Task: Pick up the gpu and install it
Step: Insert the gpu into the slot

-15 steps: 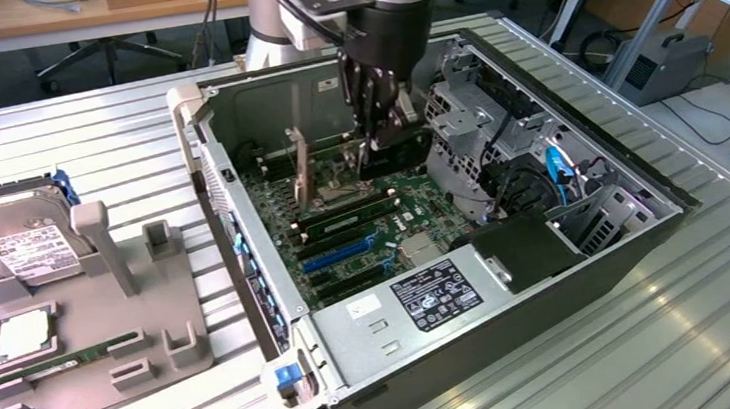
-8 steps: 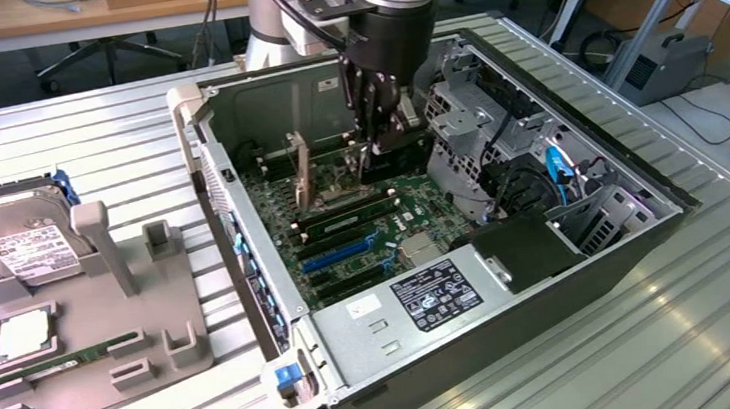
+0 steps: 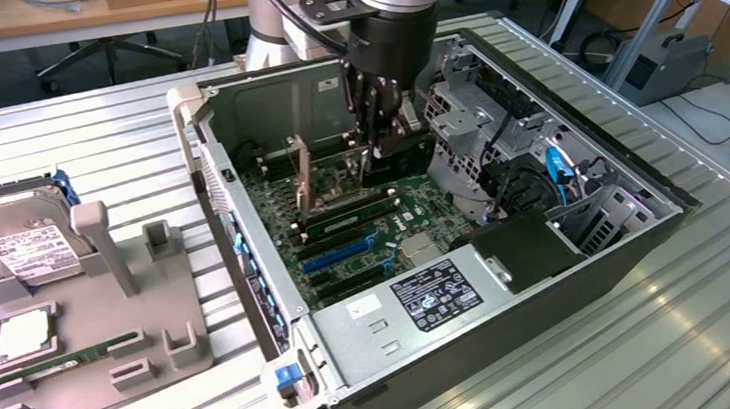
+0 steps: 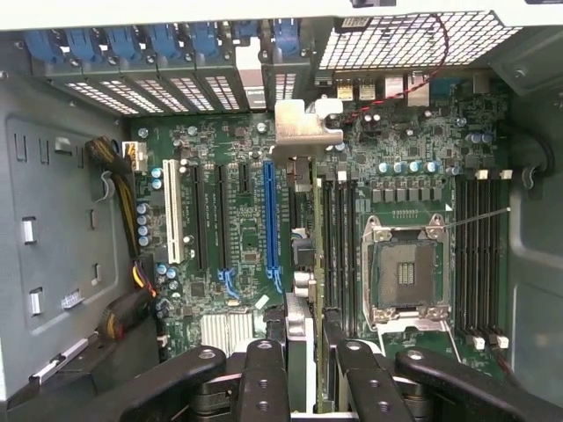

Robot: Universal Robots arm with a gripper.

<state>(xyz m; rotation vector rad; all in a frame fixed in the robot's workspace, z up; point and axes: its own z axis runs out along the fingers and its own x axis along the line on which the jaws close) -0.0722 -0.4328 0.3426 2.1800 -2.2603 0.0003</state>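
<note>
In the exterior view my gripper [image 3: 380, 148] reaches down into the open computer case [image 3: 637, 239] and is shut on the gpu [image 3: 359, 170]. The thin brownish card stands upright just above the motherboard [image 3: 356, 250]. In the wrist view the gpu [image 4: 300, 264] appears edge-on between my black fingers [image 4: 264, 369], and its pale metal bracket [image 4: 308, 132] points at the case's rear slot covers. The card hangs right beside the long blue expansion slot [image 4: 270, 220]. I cannot tell whether its lower edge touches a slot.
A grey parts tray [image 3: 102, 391] lies at the exterior view's left, carrying a hard drive [image 3: 20, 243], a green RAM stick [image 3: 66, 361] and a square chip [image 3: 23, 333]. Inside the case, the drive cage [image 3: 465, 125], loose cables [image 3: 557, 171] and CPU socket [image 4: 403, 268] crowd the card.
</note>
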